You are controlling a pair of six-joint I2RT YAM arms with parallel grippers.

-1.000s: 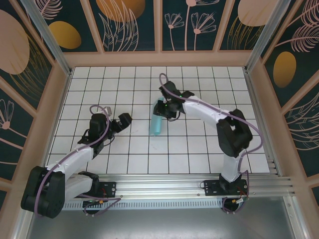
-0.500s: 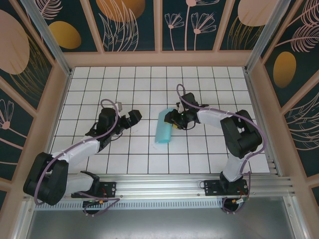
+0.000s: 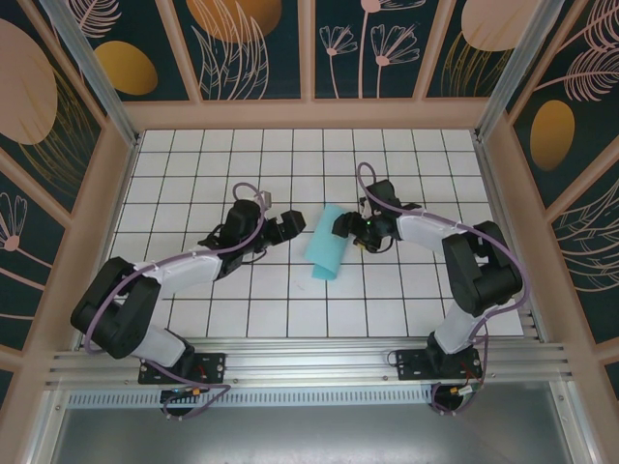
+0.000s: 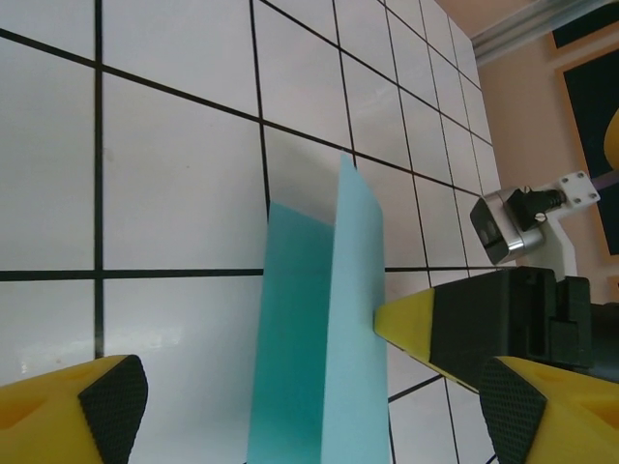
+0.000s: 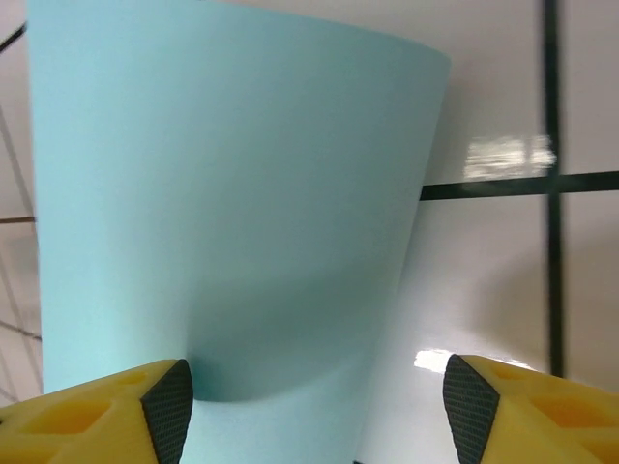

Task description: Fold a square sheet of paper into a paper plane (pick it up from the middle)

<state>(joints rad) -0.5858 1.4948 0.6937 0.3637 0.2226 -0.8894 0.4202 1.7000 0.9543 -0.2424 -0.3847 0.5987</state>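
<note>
Because it is thin, light and floppy, the square sheet of paper (image 3: 326,251), bowed half-folded at the middle of the tiled table (image 3: 193,174), wants a gentle pinch mid-crease. Open-jawed, the left gripper (image 3: 295,228) waits beside the sheet and the right gripper (image 3: 340,228) straddles its edge.

White grid table (image 3: 193,155), folded turquoise paper (image 3: 325,255) centrally
</note>
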